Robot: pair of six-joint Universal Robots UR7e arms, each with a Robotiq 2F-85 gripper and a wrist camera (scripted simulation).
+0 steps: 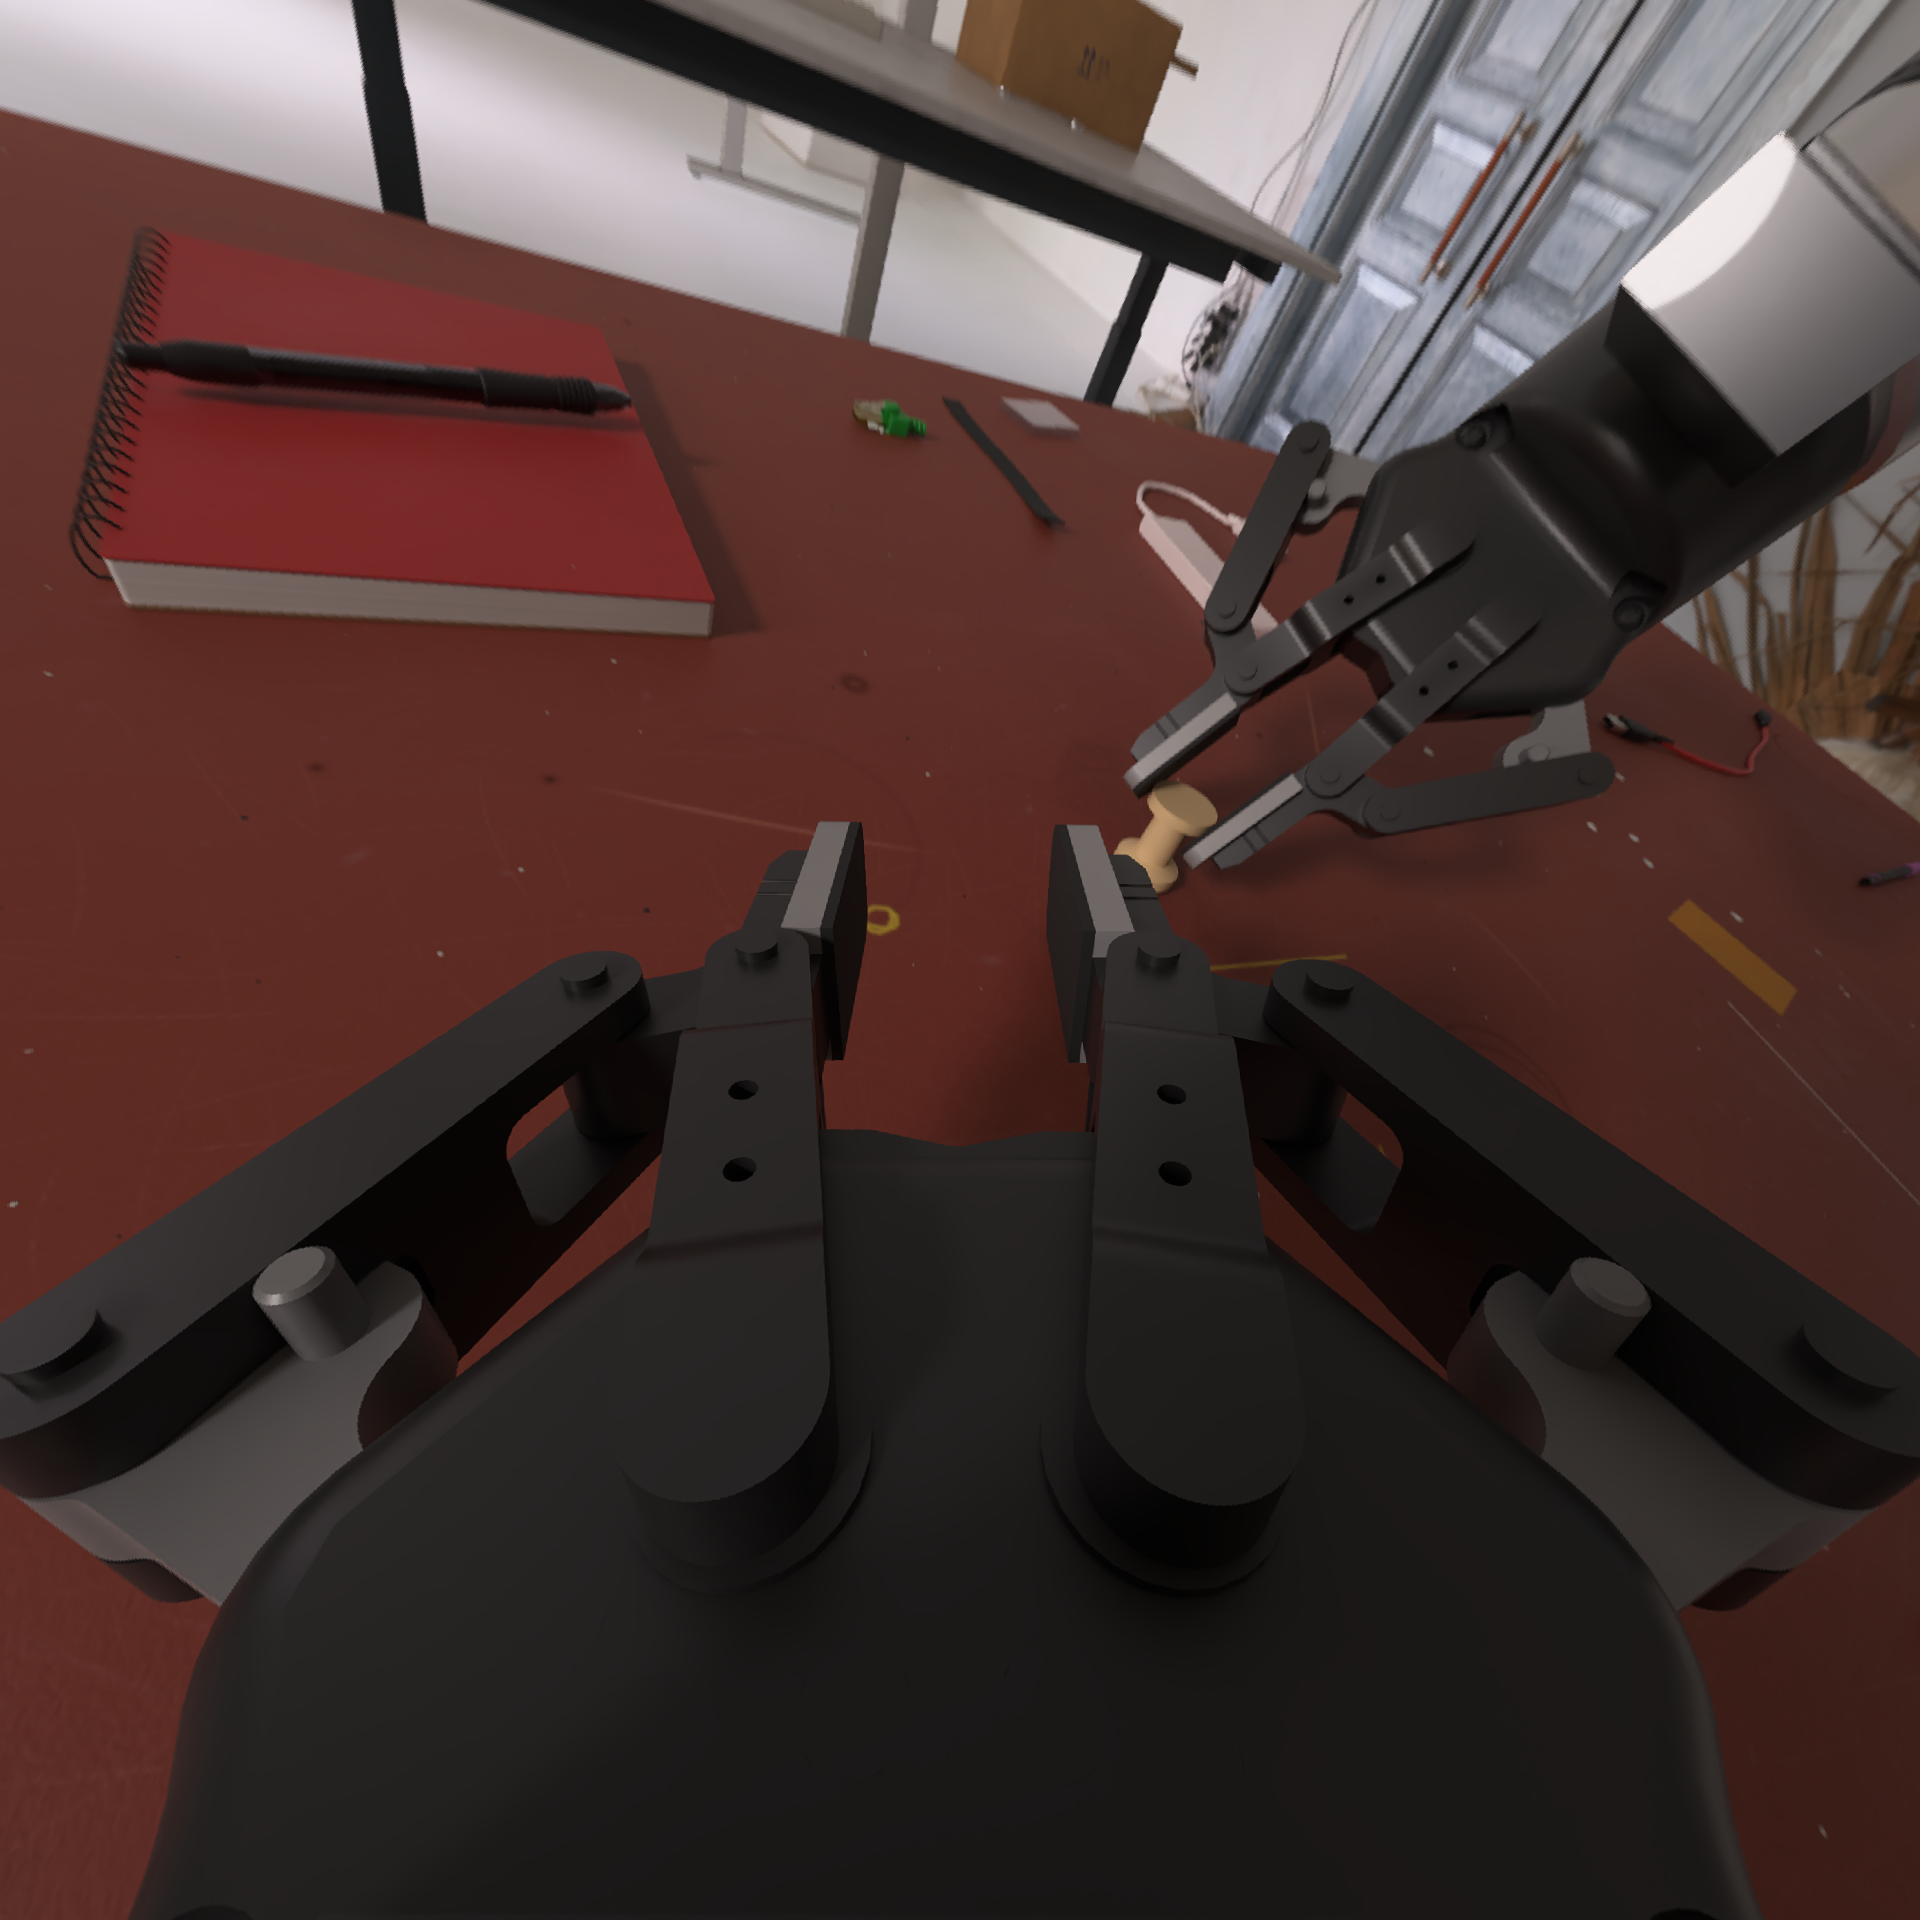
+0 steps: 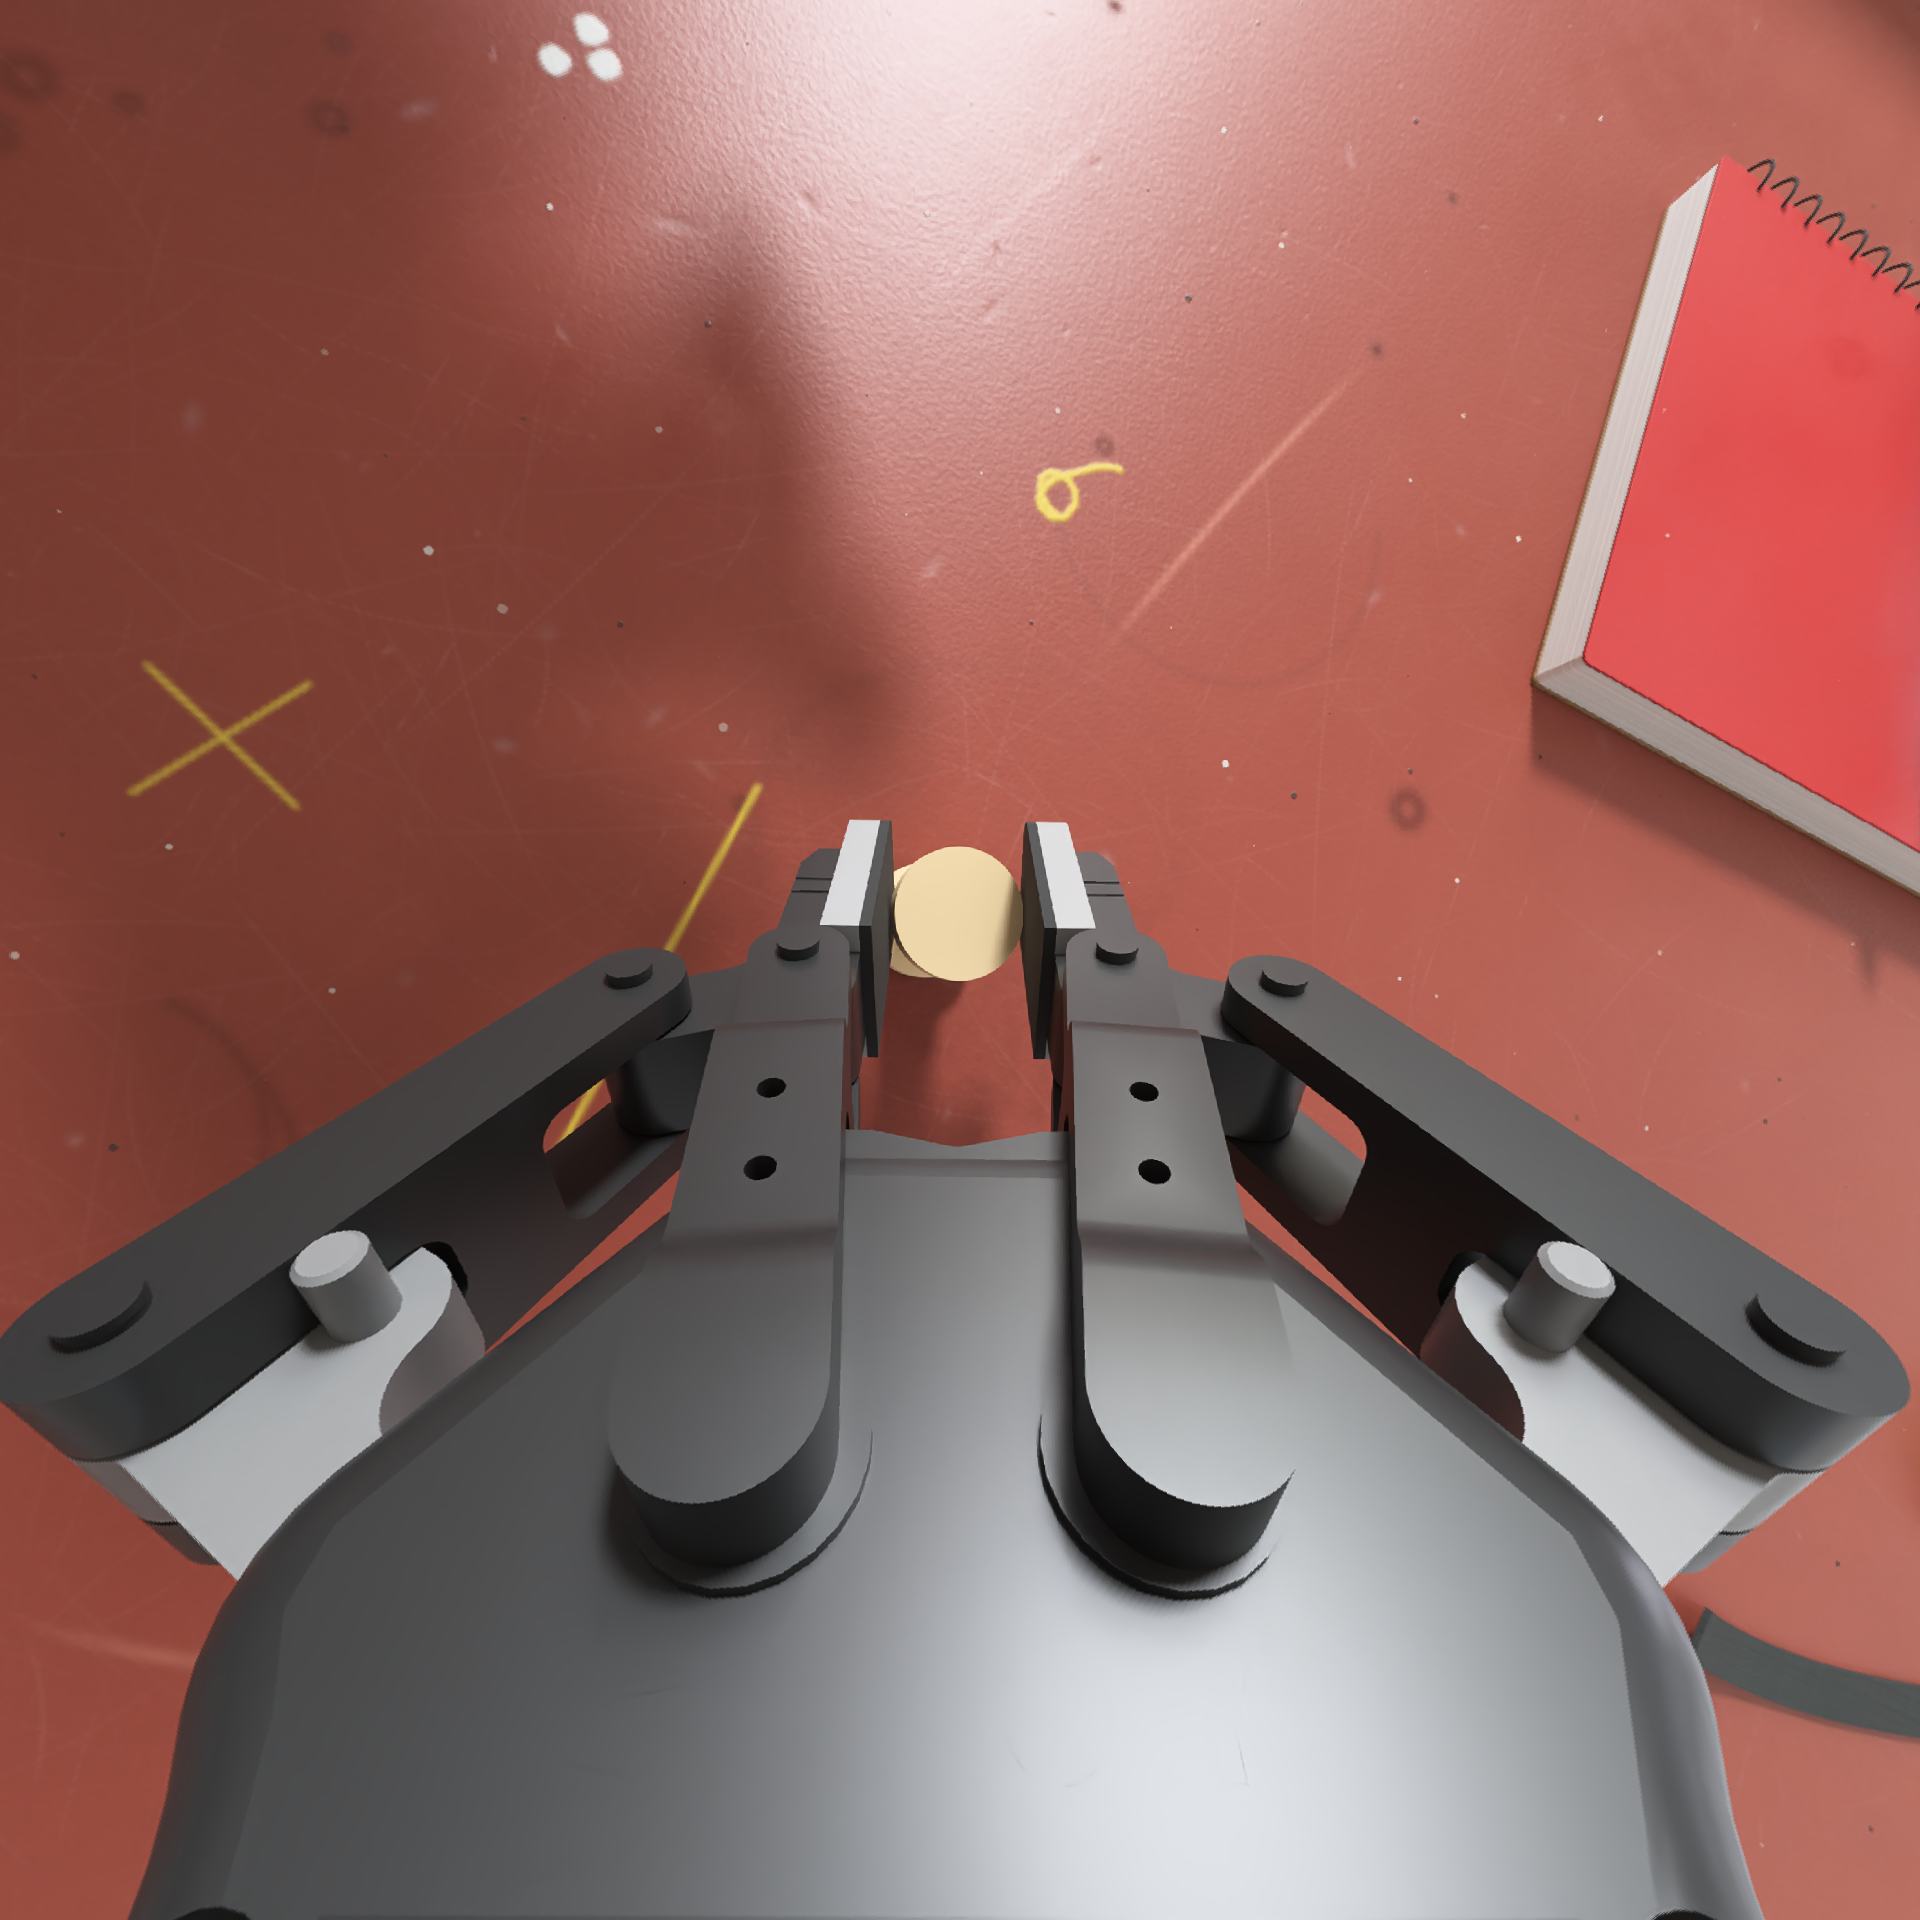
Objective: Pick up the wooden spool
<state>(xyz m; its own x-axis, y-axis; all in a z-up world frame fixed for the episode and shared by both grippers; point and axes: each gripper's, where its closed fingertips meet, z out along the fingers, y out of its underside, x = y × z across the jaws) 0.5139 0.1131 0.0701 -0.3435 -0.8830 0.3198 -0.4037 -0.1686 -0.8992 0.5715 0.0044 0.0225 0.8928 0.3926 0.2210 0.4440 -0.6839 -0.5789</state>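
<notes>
The wooden spool (image 2: 956, 914) stands on the dark red table (image 2: 520, 416); I see its round pale top from above. My right gripper (image 2: 956, 883) has come down over it, with its pads touching both sides of the top flange, shut on it. In the left wrist view the spool (image 1: 1169, 836) sits just beyond my left gripper's right fingertip, with its base on the table and the right gripper (image 1: 1179, 821) straddling its top. My left gripper (image 1: 958, 883) is open and empty, low over the table, to the left of the spool.
A red spiral notebook (image 1: 395, 468) with a black pen (image 1: 364, 374) lies at the far left; it also shows in the right wrist view (image 2: 1766, 540). A green part (image 1: 894, 418), a black strip (image 1: 1003, 462), a white power strip (image 1: 1184, 545) and a red wire (image 1: 1704, 753) lie beyond.
</notes>
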